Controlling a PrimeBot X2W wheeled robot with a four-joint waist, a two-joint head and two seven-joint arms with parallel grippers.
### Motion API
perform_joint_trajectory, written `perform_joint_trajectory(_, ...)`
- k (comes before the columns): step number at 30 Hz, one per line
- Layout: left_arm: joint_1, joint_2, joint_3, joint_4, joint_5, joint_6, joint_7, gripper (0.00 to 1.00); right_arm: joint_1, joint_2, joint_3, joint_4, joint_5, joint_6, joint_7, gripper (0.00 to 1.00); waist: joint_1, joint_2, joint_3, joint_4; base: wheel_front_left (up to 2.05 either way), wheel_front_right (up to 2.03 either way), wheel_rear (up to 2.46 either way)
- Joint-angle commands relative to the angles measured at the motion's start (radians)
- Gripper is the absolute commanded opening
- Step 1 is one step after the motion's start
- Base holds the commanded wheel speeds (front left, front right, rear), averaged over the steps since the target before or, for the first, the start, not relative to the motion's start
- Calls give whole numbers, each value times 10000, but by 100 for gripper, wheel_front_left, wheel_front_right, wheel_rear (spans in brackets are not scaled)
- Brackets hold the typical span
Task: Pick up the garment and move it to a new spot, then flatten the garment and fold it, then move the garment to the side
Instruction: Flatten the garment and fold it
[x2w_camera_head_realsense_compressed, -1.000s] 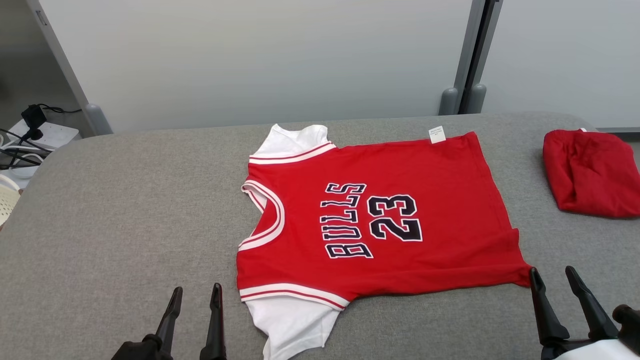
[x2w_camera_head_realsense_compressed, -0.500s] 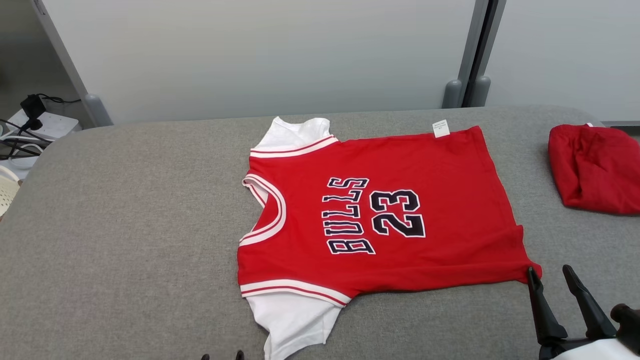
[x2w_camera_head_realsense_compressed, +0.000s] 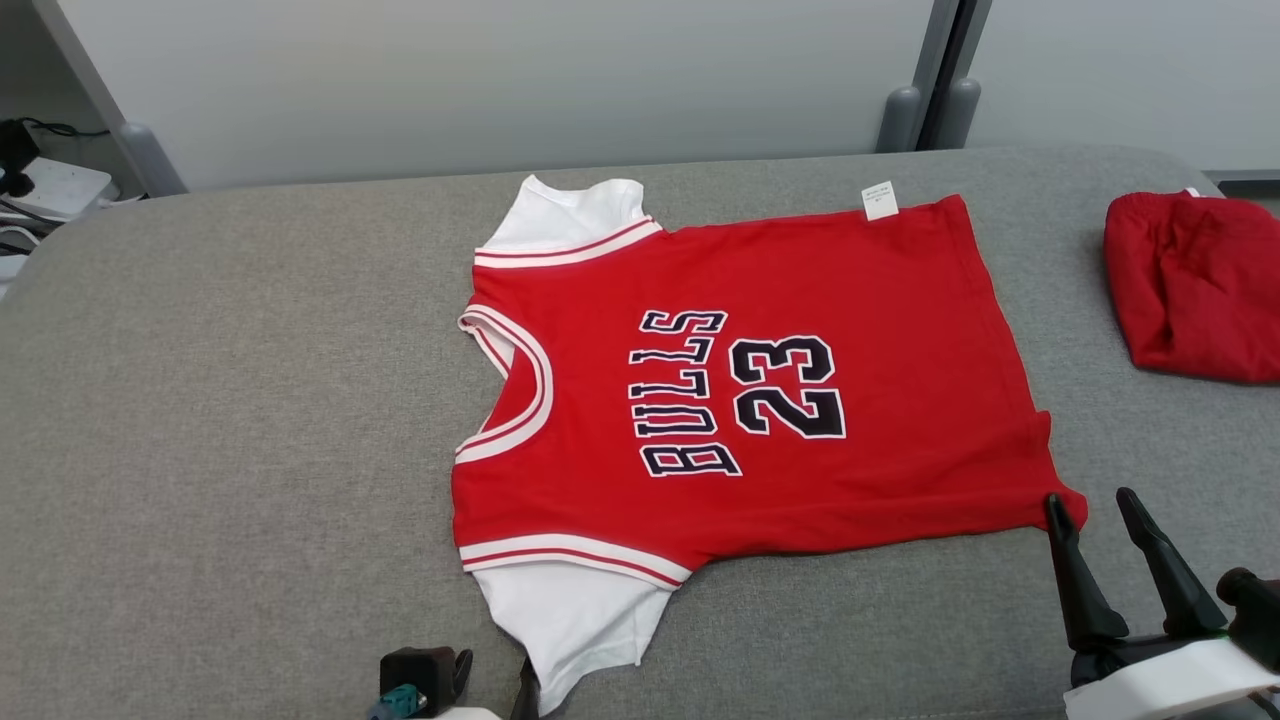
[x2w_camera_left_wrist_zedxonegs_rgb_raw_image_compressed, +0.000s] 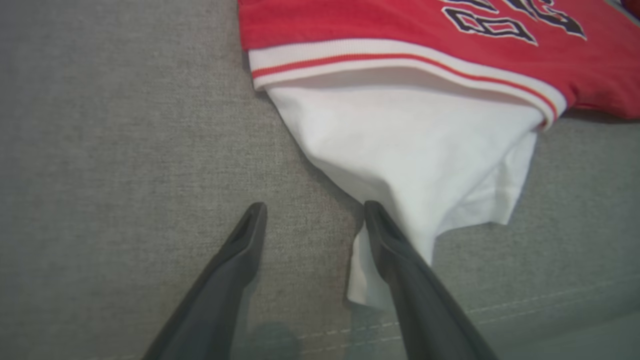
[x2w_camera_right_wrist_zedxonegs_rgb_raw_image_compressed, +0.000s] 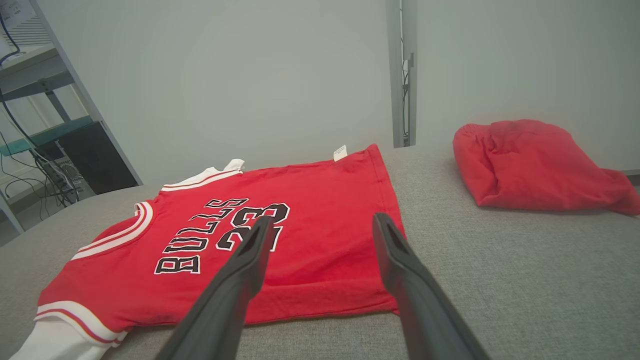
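The red fabric basketball jersey with white sleeves (x2w_camera_head_realsense_compressed: 800, 380) lies flat at the middle of the grey cloth-covered worktop (x2w_camera_head_realsense_compressed: 250, 450). The left gripper (x2w_camera_left_wrist_zedxonegs_rgb_raw_image_compressed: 315, 207), jaws spread, sits at the near sleeve (x2w_camera_left_wrist_zedxonegs_rgb_raw_image_compressed: 425, 150); the right gripper (x2w_camera_head_realsense_compressed: 1088, 497), likewise spread, by the hem corner (x2w_camera_head_realsense_compressed: 1040, 480)

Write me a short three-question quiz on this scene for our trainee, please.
1. True or false: the jersey is already folded.
2. Which part of the jersey are the left jaws nearest? A collar, B white sleeve, C label.
3. Fill in: the red bundle lies to the jersey's ____, by the robot's own sides.
Key: 1 false; 2 B; 3 right.
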Motion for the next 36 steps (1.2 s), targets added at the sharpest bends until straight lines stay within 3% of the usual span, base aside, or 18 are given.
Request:
perform_joint_trajectory(1, -590, 26, 150, -86, -138, 99, -144, 100, -375, -285, 174, -255, 52, 0, -133, 100, 0, -1, 152, -96, 0, 0, 0)
perform_joint_trajectory(9, -957, 26, -637, 592, -218, 290, 104, 100, -562, -295, 102, -289, 59, 0, -133, 100, 0, -1, 255, -313, 0, 0, 0)
perform_joint_trajectory(10, -975, 26, -704, 647, -217, 314, 164, 95, -577, -295, 88, -305, 64, 0, -134, 100, 0, -1, 267, -330, 0, 0, 0)
perform_joint_trajectory(11, -989, 26, -756, 662, -232, 326, 179, 84, -592, -295, 73, -318, 69, 0, -134, 100, 0, -1, 276, -339, 0, 0, 0)
perform_joint_trajectory(12, -988, 26, -817, 659, -260, 323, 207, 42, -604, -293, 54, -332, 72, 0, -134, 100, 0, -1, 283, -341, 0, 0, 0)
perform_joint_trajectory(13, -977, 26, -890, 642, -272, 310, 246, 9, -615, -289, 38, -343, 76, 0, -134, 100, 0, -1, 295, -344, 0, 0, 0)
perform_joint_trajectory(14, -946, 26, -935, 574, -317, 296, 262, 0, -624, -288, 21, -351, 79, 0, -134, 100, 0, -1, 307, -340, 0, 0, 0)
perform_joint_trajectory(19, -698, 34, -1127, -53, -433, 254, 351, 0, -601, -252, -109, -416, 128, 0, -134, 100, 0, -1, 408, -242, 0, 0, 0)
perform_joint_trajectory(22, -538, 219, -975, -564, -467, 459, 257, 0, -581, -252, -149, -423, 148, 0, -134, 100, 0, -1, 438, -155, 0, 0, 0)
perform_joint_trajectory(31, 125, 1535, -313, -2629, -392, 1404, 605, 0, -468, -276, -348, -342, 84, 0, -134, 100, 0, -1, 390, 264, 0, 0, 0)
perform_joint_trajectory(36, 315, 1925, -153, -3567, -411, 1631, 925, 0, -485, -300, -310, -91, 58, 0, -134, 100, 0, -1, 433, 452, 0, 0, 0)
